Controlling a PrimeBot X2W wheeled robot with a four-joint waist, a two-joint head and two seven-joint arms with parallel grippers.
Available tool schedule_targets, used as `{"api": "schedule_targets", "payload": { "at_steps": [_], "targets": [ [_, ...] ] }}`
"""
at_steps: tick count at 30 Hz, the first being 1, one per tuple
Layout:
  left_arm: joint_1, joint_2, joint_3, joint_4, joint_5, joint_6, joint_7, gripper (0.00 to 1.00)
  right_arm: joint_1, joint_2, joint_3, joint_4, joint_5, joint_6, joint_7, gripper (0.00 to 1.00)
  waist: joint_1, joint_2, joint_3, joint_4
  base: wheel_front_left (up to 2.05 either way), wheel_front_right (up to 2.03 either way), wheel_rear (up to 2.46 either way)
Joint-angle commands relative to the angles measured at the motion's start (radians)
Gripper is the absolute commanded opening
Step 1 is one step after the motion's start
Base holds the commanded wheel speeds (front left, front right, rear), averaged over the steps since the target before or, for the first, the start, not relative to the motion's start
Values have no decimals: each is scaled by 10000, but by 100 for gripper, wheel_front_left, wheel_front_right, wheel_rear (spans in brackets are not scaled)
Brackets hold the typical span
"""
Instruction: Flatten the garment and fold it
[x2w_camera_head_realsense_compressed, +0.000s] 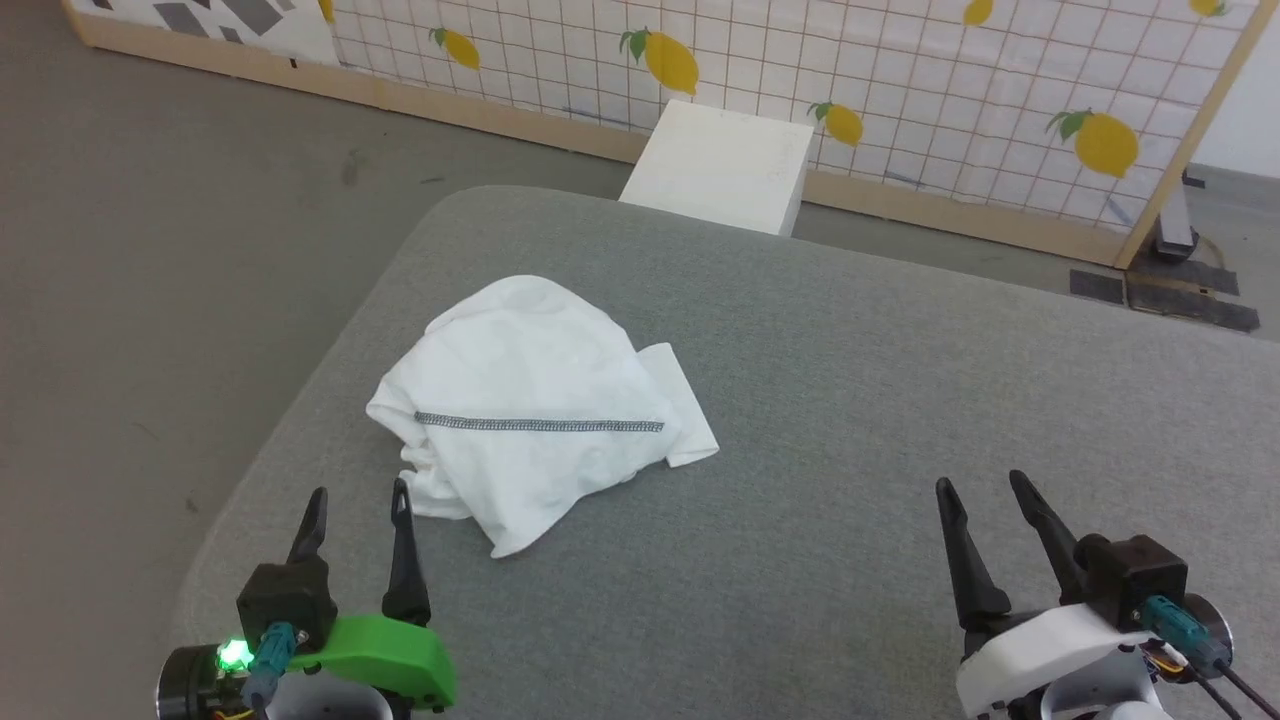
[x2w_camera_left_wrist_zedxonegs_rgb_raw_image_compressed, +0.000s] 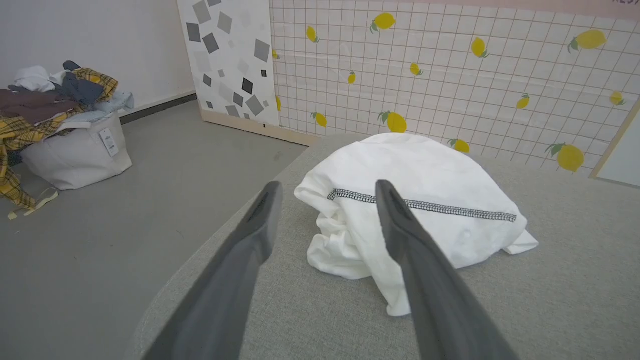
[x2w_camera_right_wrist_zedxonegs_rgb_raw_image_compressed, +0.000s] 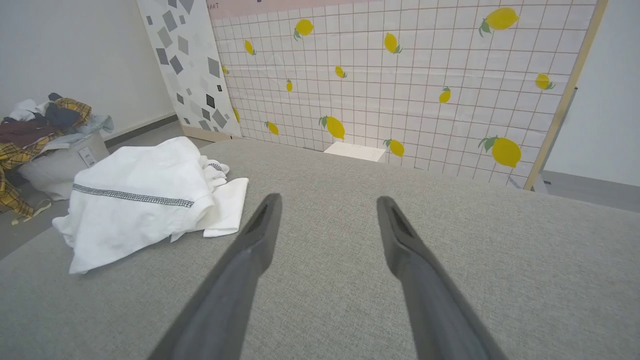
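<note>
Long dark-fingered left gripper (x2w_camera_head_realsense_compressed: 359, 490) at seven o'clock and right gripper (x2w_camera_head_realsense_compressed: 980, 480) at five gape empty, the crumpled white zigzag-stitched shirt (x2w_camera_head_realsense_compressed: 540, 400) just beyond the left.

Head camera high over table (x2w_camera_head_realsense_compressed: 880, 400); wrist cameras low, seemingly near; garment (x2w_camera_head_realsense_compressed: 530, 385) in all.

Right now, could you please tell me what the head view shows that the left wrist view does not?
Head view's extras: the white rectangular box beyond the far edge of the grey table, and the right gripper, open and away from the shirt.
Left wrist view's extras: a white laundry bag heaped with mixed clothes, on the floor.
Shared: the crumpled white shirt with its dark zigzag seam, the table, the lemon-print panel, and the open left gripper just short of the shirt.
</note>
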Motion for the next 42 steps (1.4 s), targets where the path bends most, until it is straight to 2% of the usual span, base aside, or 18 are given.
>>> {"api": "schedule_targets", "payload": {
  "at_steps": [1,42],
  "targets": [
    [182,-22,-19,40,-80,83,-116,100,146,2,25,78,91,-6,-144,100,0,0,-7,72,0,0,0],
    [465,-33,-253,327,-391,644,-1004,100,303,3,-197,872,487,-10,-1007,100,0,0,74,1446,0,0,0]
  ]
}}
